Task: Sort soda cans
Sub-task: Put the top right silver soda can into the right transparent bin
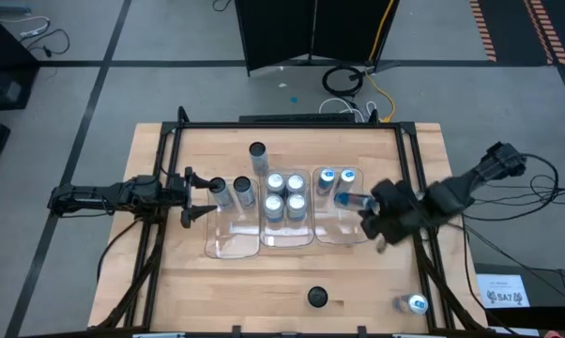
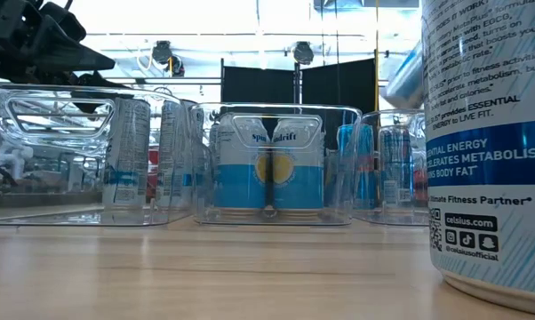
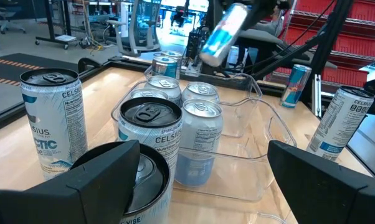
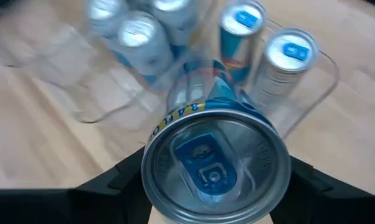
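1. Three clear plastic trays side by side mid-table: left tray (image 1: pixel 234 246), middle tray (image 1: pixel 290 240), right tray (image 1: pixel 340 235).
2. Left tray: two dark-topped cans (image 1: pixel 233 193) standing at its far end, rest of the tray bare.
3. Middle tray: four silver-topped cans (image 1: pixel 284 194) packed in a square block, apparently done unless more silver ones turn up.
4. Right tray: two blue-topped cans (image 1: pixel 336 176) upright at its far end.
5. Right gripper (image 1: pixel 374 218) just over the right tray's outer edge, clamped on a blue-topped can (image 4: pixel 215 167) carried tilted in the air; probably bound for the right tray, not yet set down.
6. Left gripper (image 1: pixel 196 195) at the left tray's outer side, fingers spread wide around nothing, the nearer dark-topped can (image 3: pixel 151 134) just ahead of it.
7. Still loose on the table: one dark-topped can (image 1: pixel 257 156) beyond the trays, another dark-topped can (image 1: pixel 317 299) near the front edge, and one blue-topped can (image 1: pixel 416 304) at the front right corner.
8. Judged well past halfway: eight cans in trays, one in transit, three left to collect, two likely for the left tray and one for the right.
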`<state>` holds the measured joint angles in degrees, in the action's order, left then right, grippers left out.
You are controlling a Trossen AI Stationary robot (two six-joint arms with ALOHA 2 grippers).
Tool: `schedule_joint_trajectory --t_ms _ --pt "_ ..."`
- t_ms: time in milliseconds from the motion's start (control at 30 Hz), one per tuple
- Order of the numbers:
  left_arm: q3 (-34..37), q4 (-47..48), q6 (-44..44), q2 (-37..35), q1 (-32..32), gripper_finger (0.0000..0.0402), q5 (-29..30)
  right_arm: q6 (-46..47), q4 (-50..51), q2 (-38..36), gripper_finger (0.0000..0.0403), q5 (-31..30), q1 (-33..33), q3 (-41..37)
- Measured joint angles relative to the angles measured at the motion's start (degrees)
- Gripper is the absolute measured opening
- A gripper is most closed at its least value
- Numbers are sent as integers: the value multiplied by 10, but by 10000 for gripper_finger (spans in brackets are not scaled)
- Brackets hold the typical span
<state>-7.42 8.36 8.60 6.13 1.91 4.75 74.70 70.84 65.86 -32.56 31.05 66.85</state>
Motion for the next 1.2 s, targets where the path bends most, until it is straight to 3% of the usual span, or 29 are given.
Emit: schedule_joint_trajectory --t_ms 300,467,800,1000,1200 --pt "0 -1 0 0 0 363 0 -213 -138 20 233 146 -186 1" --pt "0 -1 0 0 0 363 0 -249 -81 61 233 192 -248 38" --pt "0 -1 0 0 0 363 0 -326 18 216 232 255 -298 187" --pt "0 -1 0 0 0 363 0 -336 65 283 234 274 -316 198" --pt "0 -1 0 0 0 363 0 -357 25 335 235 270 -330 198"
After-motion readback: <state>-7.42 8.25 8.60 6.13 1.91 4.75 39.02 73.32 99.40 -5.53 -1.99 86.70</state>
